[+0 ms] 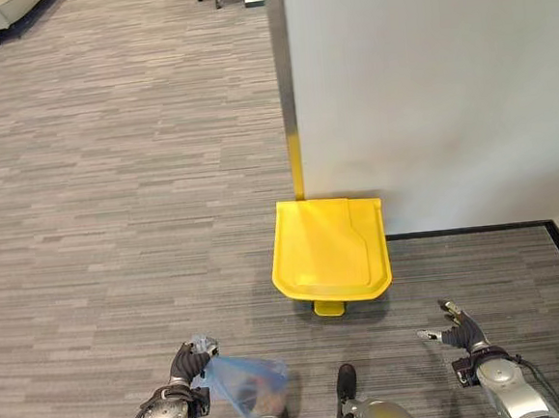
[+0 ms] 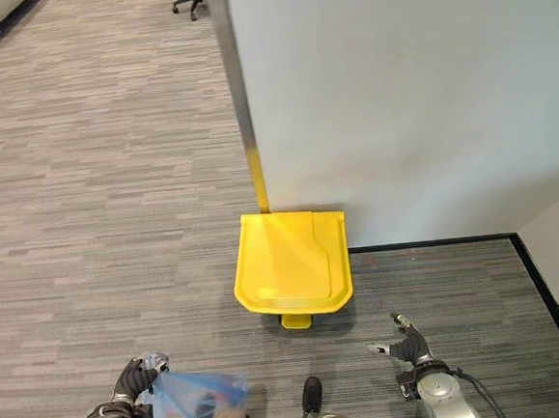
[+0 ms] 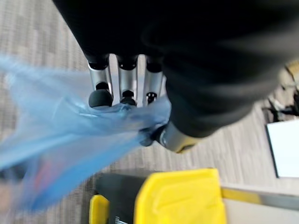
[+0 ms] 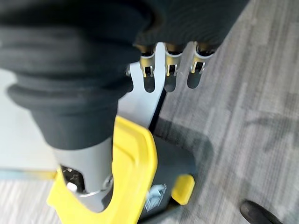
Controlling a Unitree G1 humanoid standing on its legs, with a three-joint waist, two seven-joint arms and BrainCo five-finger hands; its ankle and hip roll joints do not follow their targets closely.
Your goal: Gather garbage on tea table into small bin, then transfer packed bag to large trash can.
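Bag (image 1: 247, 383) hangs down-right from clenched left hand (image 1: 187, 362) | right hand (image 1: 456, 329) released

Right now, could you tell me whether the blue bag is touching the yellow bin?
Apart. The left eye view shows grey carpet between the blue bag, held in the left hand, and the yellow bin.

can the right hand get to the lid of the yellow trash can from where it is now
Probably yes: the right hand is open and empty, with only bare carpet between it and the closed lid of the yellow trash can.
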